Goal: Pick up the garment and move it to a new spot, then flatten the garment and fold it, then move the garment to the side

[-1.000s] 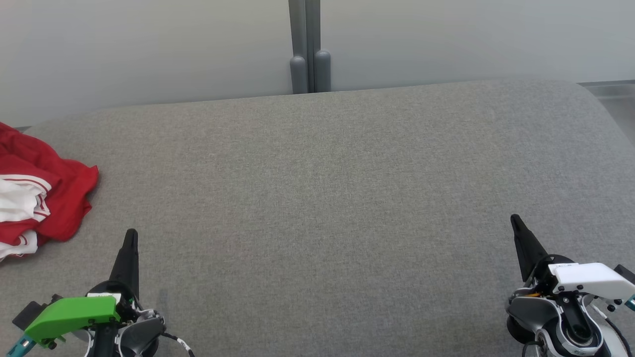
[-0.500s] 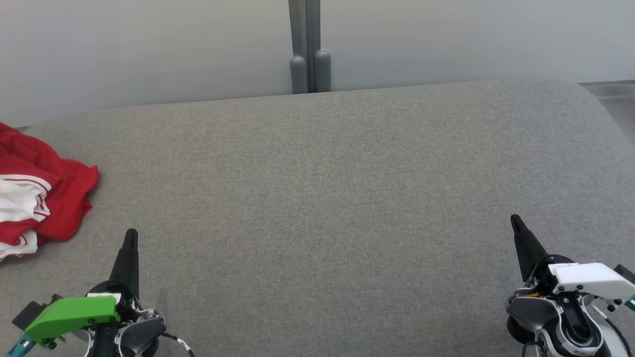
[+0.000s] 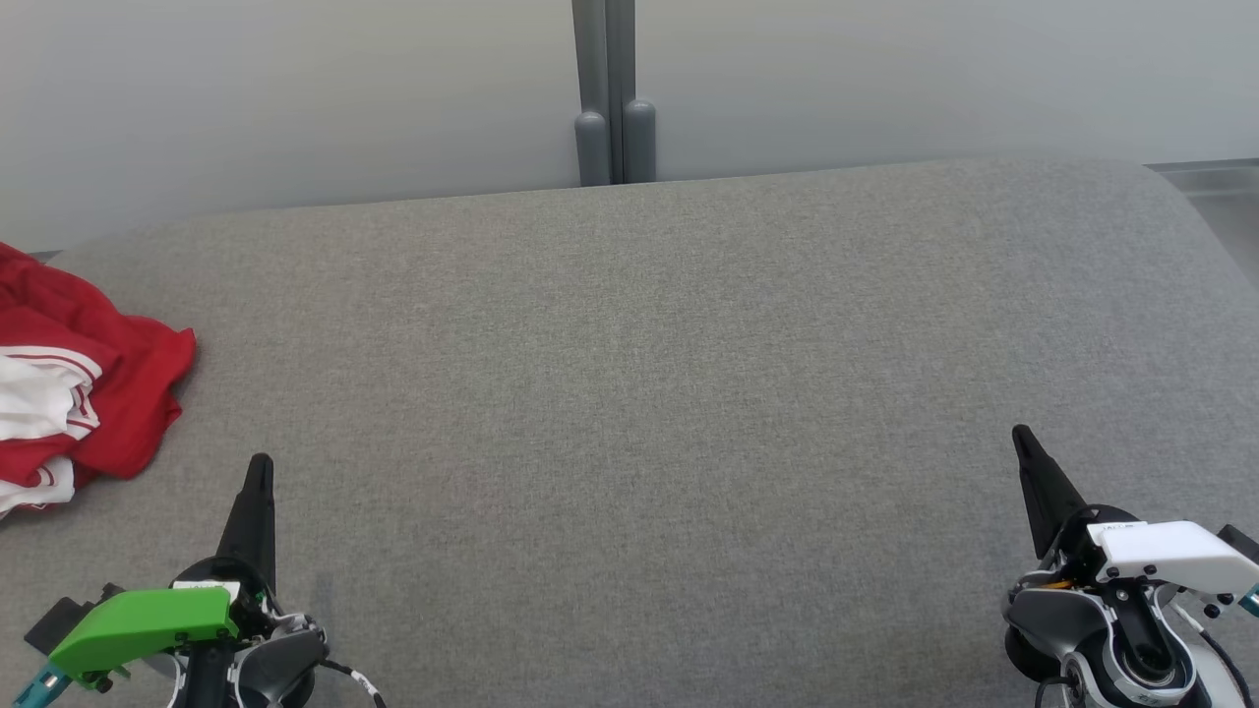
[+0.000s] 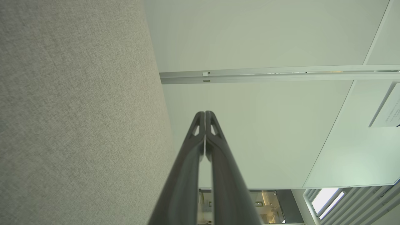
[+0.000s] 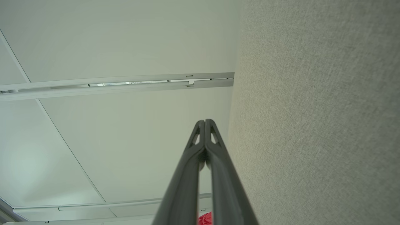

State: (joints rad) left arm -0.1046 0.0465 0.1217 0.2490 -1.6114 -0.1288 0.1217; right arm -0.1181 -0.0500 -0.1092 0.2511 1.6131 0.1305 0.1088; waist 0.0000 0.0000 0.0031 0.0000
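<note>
Both jaws shut and empty, pickup not started yet: crumpled red-and-white cloth garment (image 3: 118, 393) lies left of and beyond the left jaws, which I'd say need opening and reaching over.

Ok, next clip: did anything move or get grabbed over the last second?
Nothing visibly changed. The crumpled red and white garment lies untouched at the left edge of the grey fabric surface; the left gripper and right gripper stay shut, empty and in place.
</note>
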